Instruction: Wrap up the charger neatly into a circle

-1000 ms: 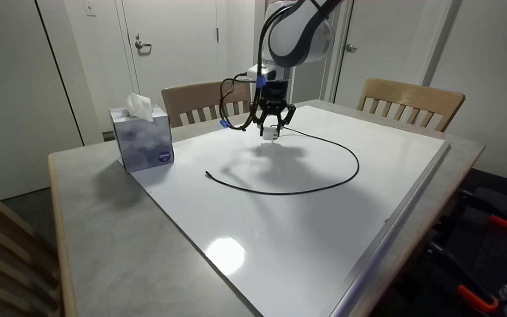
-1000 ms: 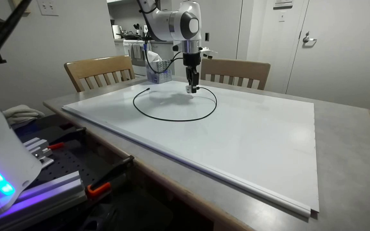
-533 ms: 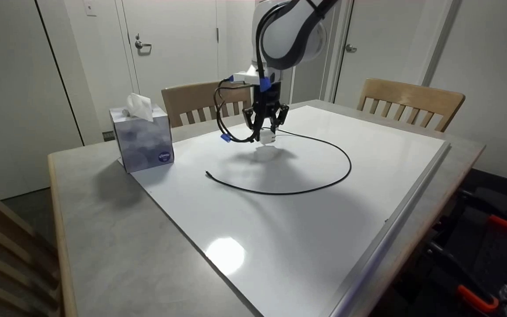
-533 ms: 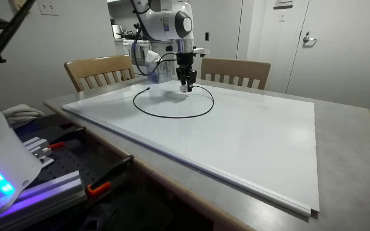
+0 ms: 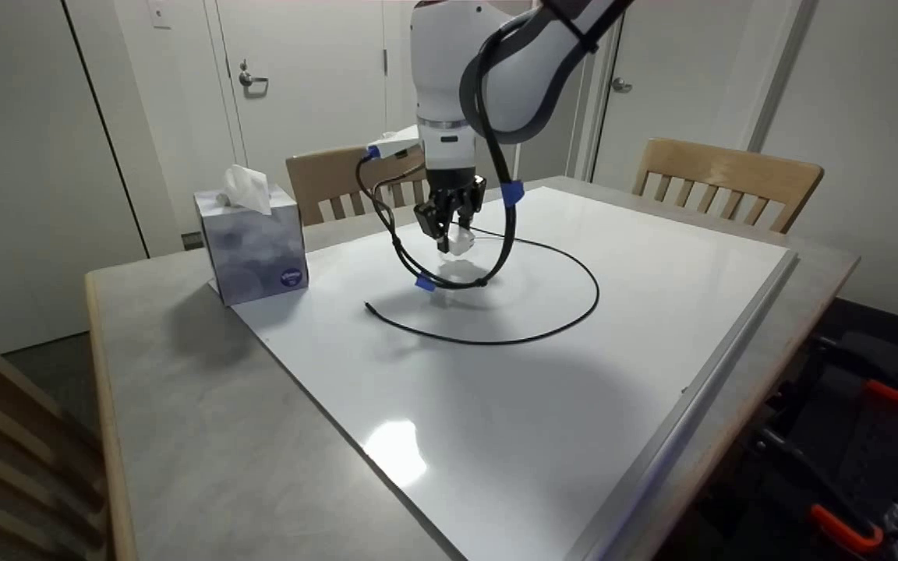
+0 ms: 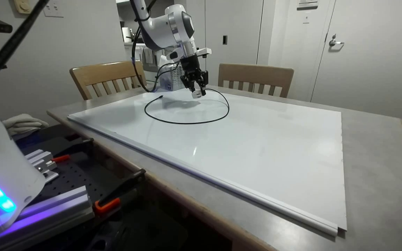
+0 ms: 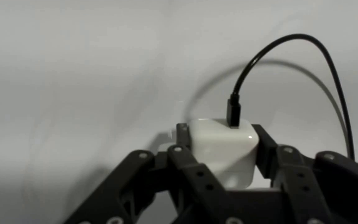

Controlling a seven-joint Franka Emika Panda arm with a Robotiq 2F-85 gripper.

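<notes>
Gripping the brick point(image 7: 224, 154), the hand point(image 7: 222, 137) is standing part-open. Any overpull is risking unplugging the cord point(image 7: 298, 36) or dragging its free end point(image 6: 161, 96).

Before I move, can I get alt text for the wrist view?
The pincer is closed on a white charger block, held over a white board. A black cable plugs into the block and arcs up, then down the picture's right side.
</notes>
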